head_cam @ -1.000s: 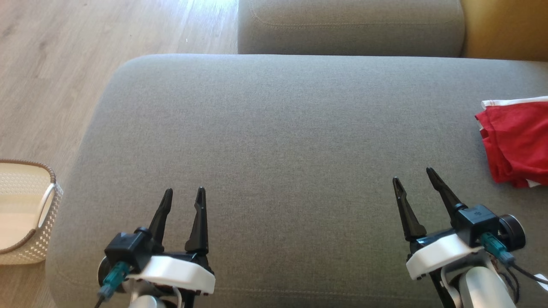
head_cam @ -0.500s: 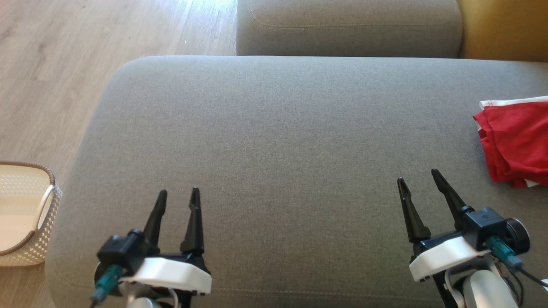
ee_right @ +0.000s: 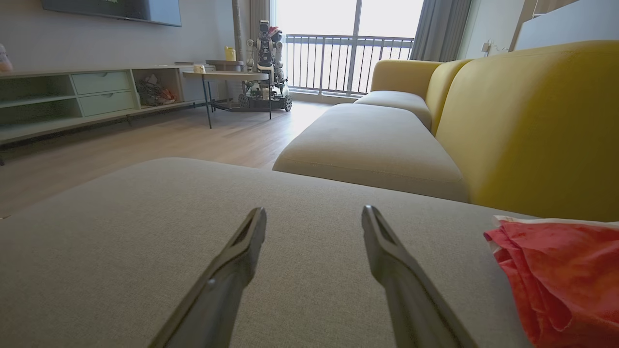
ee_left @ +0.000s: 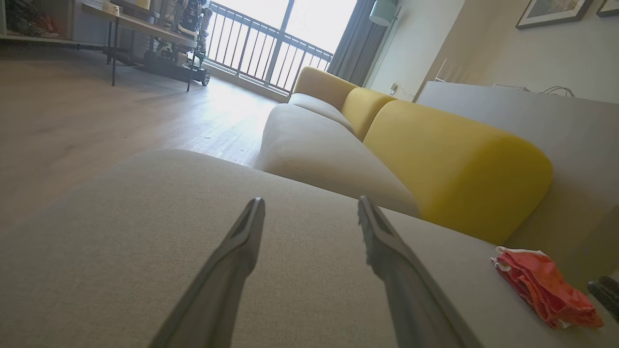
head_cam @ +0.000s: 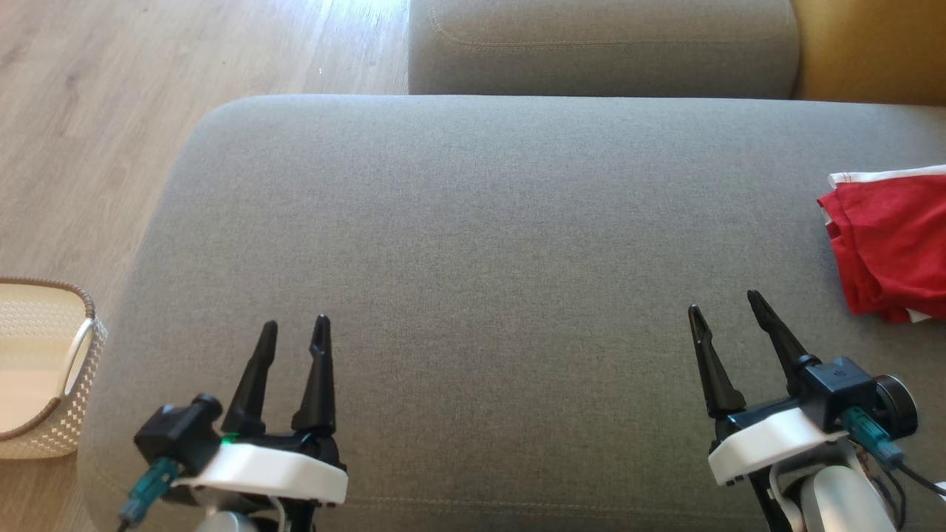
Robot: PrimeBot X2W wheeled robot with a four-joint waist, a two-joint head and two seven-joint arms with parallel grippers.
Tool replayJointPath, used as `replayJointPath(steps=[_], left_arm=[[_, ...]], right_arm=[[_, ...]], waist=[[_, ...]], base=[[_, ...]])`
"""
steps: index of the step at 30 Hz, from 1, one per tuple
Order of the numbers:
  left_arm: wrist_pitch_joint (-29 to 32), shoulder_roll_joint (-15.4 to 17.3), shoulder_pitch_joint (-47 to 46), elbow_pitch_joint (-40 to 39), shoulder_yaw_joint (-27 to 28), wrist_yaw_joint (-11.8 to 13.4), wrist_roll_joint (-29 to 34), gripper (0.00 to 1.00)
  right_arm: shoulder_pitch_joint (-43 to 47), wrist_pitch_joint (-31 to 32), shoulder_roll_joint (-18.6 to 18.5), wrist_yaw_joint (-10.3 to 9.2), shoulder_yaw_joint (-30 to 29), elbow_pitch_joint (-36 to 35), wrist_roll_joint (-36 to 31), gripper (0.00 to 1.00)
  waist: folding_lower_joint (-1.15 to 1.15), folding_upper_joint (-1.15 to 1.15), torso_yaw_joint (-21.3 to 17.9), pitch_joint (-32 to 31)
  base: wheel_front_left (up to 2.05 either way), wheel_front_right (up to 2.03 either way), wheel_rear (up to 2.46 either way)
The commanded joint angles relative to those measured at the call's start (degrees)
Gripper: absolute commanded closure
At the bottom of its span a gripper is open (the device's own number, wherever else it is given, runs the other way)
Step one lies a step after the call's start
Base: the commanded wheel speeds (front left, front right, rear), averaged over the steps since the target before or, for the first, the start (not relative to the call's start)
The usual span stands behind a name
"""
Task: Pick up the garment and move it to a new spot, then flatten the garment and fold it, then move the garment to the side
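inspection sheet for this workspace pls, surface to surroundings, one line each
surface: grey sofa cushion, smooth
job's things: red garment folded in a stack at the cushion's right side, touched by neither gripper
clutter: nothing seen
grippers: left gripper and right gripper open, empty, over the cushion's near edge
cables: left wrist cable and right wrist cable, teal plugs, apart from the garment
surroundings: white basket on the wood floor at left; yellow backrest behind

garment (head_cam: 890, 244) cut by frame edge, folds perhaps unclear
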Motion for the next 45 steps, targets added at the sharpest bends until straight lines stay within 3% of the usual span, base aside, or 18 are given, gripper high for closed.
replayJointPath(steps=[1,9,10,15,45], left_arm=[[-0.13,0.18,-1.23,-2.01,2.16,-0.23,-0.46,0.00],[-0.13,0.18,-0.99,-2.20,2.96,-0.90,-2.07,0.00],[0.00,-0.01,0.62,-0.09,0.82,-0.92,-2.12,1.00],[0.12,-0.15,2.11,3.30,0.53,-0.97,-2.99,1.00],[4.06,0.91,-0.67,5.17,3.61,-2.14,-19.40,1.00]], right_arm=[[-1.49,-0.53,0.07,-0.02,1.47,-1.79,-0.32,0.00],[-1.68,-0.53,0.07,-0.02,1.55,-1.70,-0.22,0.00],[-0.02,0.00,0.00,0.00,0.23,0.02,0.02,1.00],[0.68,0.38,0.02,0.00,0.27,3.62,0.81,1.00],[-0.46,5.14,0.03,-0.01,-1.08,3.63,22.15,1.00]], waist=[[0.00,0.00,-0.02,0.02],[0.00,0.00,-0.10,0.11],[0.00,0.00,-0.11,0.11],[0.00,0.00,-0.20,0.15],[0.00,0.00,-2.53,0.15]], base=[[0.00,0.00,0.00],[0.00,0.00,0.00],[0.00,0.00,0.00],[0.00,0.00,0.00],[0.00,0.00,0.00]])
